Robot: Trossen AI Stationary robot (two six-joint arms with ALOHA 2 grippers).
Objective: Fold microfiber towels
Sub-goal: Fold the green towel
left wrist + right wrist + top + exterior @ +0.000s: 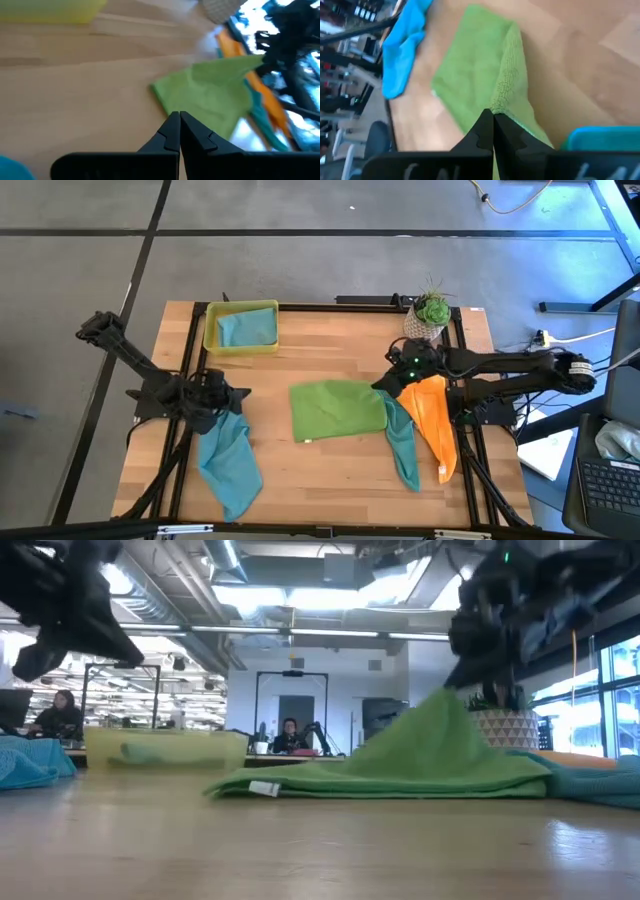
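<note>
Pale wooden table (330, 470) in an open office, people seated behind; lime green towel (337, 409) mid-table, right gripper (493, 116) pinching its lifted corner; left gripper (179, 118) pressed together, empty, by light blue towel (230, 457)

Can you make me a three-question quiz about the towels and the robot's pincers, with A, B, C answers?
1. Where is the folded light blue towel?
A. in the yellow-green tray
B. under the plant
C. on the floor

2. What colour is the towel in the middle of the table?
A. orange
B. lime green
C. pink

3. What is the right pincer doing?
A. hanging wide open
B. holding the tray
C. pinching the green towel's edge

Answers: 1 A, the high view shows it lying inside the tray. 2 B, it is green in every view. 3 C, the right wrist view shows shut fingers gripping the raised green corner.
</note>
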